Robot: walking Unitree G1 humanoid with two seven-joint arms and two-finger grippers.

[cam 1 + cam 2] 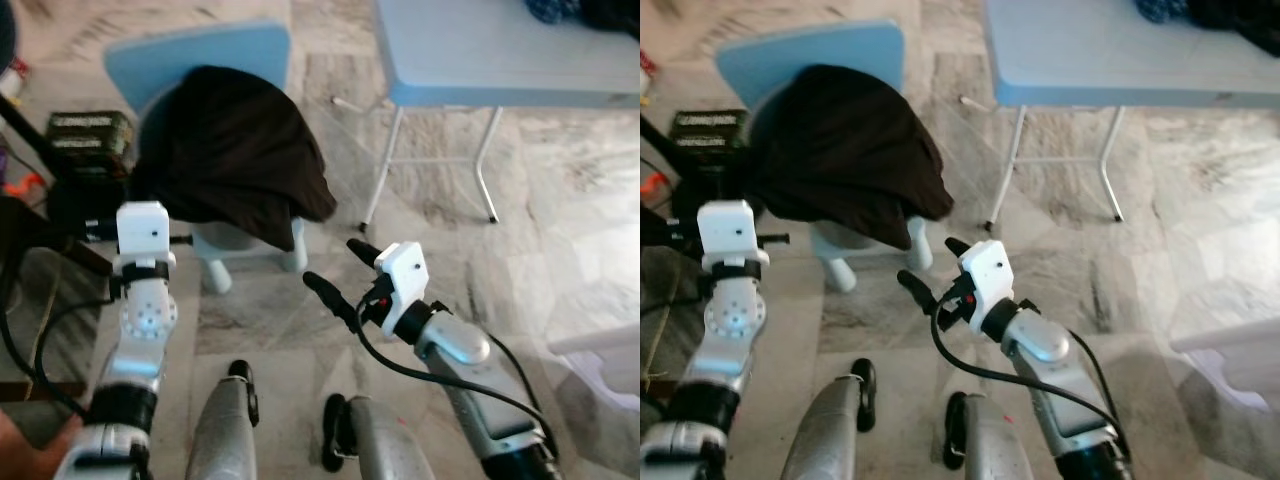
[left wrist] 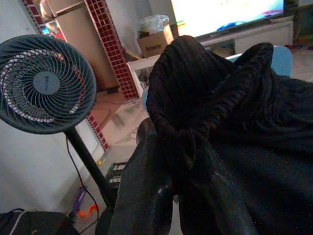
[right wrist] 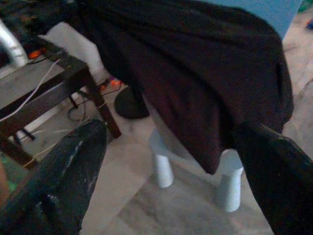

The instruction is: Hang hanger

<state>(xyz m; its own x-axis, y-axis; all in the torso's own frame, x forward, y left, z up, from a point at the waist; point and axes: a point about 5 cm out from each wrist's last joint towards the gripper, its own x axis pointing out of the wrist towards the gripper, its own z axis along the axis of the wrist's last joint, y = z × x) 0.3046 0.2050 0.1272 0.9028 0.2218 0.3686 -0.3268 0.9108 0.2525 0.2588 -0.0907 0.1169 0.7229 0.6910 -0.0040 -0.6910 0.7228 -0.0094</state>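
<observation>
Dark garment draped over blue chair seat and front edge, no hanger discernible; left gripper at its left edge, nearer, jaws' state untellable; right gripper short of front edge, jaws apart, empty.

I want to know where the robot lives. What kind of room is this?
Probably a living room in a home: a marble floor, a small blue chair with dark clothing draped on it, a standing fan, and a folding table.
</observation>
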